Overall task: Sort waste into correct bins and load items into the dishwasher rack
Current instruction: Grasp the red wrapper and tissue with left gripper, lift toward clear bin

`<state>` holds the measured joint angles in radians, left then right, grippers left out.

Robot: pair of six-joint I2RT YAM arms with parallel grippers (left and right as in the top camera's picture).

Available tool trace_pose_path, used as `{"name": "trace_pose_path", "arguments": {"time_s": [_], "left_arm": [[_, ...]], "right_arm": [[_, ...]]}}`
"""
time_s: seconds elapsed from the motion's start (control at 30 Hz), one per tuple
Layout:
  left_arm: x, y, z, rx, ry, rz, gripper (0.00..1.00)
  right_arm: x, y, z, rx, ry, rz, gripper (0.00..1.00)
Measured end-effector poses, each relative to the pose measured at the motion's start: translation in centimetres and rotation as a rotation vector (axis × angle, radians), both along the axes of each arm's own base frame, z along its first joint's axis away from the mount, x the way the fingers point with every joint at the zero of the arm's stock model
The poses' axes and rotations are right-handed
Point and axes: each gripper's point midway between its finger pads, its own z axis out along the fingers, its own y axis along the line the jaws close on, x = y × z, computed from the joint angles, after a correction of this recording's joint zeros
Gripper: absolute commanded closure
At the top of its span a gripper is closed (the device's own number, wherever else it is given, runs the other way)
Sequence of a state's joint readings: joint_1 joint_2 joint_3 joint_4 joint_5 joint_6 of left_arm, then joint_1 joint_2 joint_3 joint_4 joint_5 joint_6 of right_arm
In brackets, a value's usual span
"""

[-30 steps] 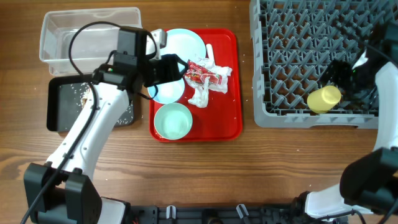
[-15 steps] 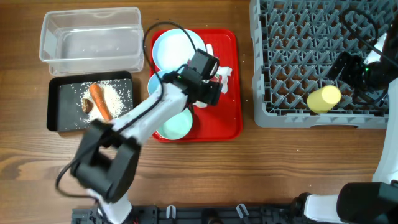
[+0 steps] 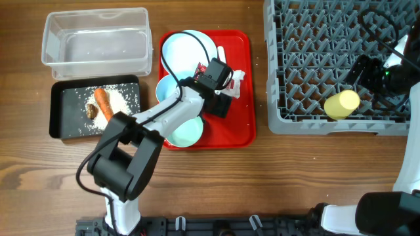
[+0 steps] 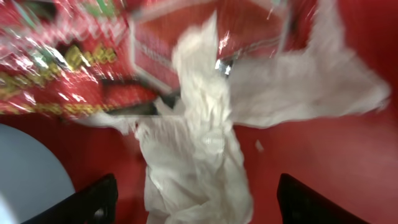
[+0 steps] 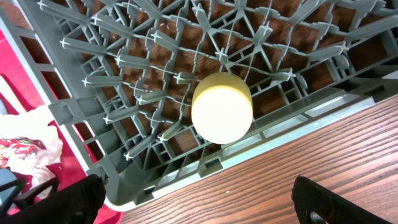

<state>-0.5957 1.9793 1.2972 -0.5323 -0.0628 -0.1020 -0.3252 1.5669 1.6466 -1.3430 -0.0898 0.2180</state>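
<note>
Slantwise, carrot (image 3: 104, 107) lies across black tray (image 3: 61, 113).

The serving tray (image 3: 244, 128) in the middle is red. The wrapper (image 4: 56, 68) is red with white and yellow print. The napkin (image 4: 196, 168) is white. At the right, the cup (image 3: 342, 104) is yellow and the rack (image 3: 279, 85) grey. At the left, the carrot (image 3: 104, 108) is orange and the black tray (image 3: 58, 121) is speckled white.

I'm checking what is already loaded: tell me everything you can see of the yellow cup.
The yellow cup is small, round, plain pale yellow and plastic-looking. It lies tipped among the pegs in the grey dishwasher rack, by its front wall. One closed round end shows, no opening. Only the rack touches it.
</note>
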Motion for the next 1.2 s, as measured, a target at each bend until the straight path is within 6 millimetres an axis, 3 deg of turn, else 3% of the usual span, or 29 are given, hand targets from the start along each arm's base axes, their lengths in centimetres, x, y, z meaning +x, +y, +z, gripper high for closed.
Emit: {"name": "trace_pose_path", "arguments": {"time_s": [0.03, 0.2, 0.23, 0.47, 0.53, 0.6, 0.7, 0.73, 0.8, 0.83, 0.97, 1.07, 1.13, 1.17, 1.2], "left_arm": [[-0.2, 0.1, -0.3, 0.009, 0.009, -0.007, 0.32], [-0.2, 0.1, -0.5, 0.021, 0.009, -0.034, 0.88], [-0.2, 0.1, -0.5, 0.022, 0.009, -0.037, 0.94], [-1.3, 0.0, -0.6, 0.038, 0.047, -0.056, 0.96], [-1.6, -0.2, 0.3, 0.042, 0.065, -0.062, 0.96], [-0.5, -1.1, 3.1, 0.005, 0.019, -0.065, 0.96], [3.3, -2.3, 11.7, -0.097, -0.19, -0.036, 0.96], [5.1, -1.6, 16.0, -0.136, -0.305, 0.001, 0.96], [7.2, 0.5, 20.0, -0.157, -0.425, 0.068, 0.96], [8.6, 2.6, 21.3, -0.15, -0.476, 0.118, 0.96], [13.5, 10.6, 20.8, -0.091, -0.541, 0.289, 0.96], [16.5, 17.4, 18.6, -0.044, -0.55, 0.423, 0.96], [17.5, 21.6, 16.6, -0.016, -0.529, 0.496, 0.96], [17.6, 22.9, 16.0, -0.009, -0.52, 0.518, 0.76], [17.7, 24.4, 15.3, -0.003, -0.505, 0.542, 0.0]], "right_arm": [[0.0, 0.0, 0.0, 0.0, 0.0, 0.0, 0.0], [0.0, 0.0, 0.0, 0.0, 0.0, 0.0, 0.0], [0.0, 0.0, 0.0, 0.0, 0.0, 0.0, 0.0], [0.0, 0.0, 0.0, 0.0, 0.0, 0.0, 0.0], [0.0, 0.0, 0.0, 0.0, 0.0, 0.0, 0.0], [0.0, 0.0, 0.0, 0.0, 0.0, 0.0, 0.0], [0.0, 0.0, 0.0, 0.0, -0.001, 0.0, 0.0], [0.1, 0.0, 0.0, -0.001, -0.003, 0.0, 0.0], [0.1, 0.0, 0.0, -0.002, -0.005, 0.0, 0.0], [0.2, -0.1, 0.1, -0.003, -0.007, 0.0, 0.0], [0.3, -0.1, 0.1, -0.004, -0.014, 0.0, 0.0], [0.4, -0.1, 0.1, -0.005, -0.016, 0.0, 0.0], [0.4, -0.1, 0.1, -0.006, -0.018, 0.0, 0.0], [0.4, -0.1, 0.1, -0.006, -0.018, 0.0, 0.0], [0.4, -0.1, 0.1, -0.006, -0.018, 0.0, 0.0]]}}
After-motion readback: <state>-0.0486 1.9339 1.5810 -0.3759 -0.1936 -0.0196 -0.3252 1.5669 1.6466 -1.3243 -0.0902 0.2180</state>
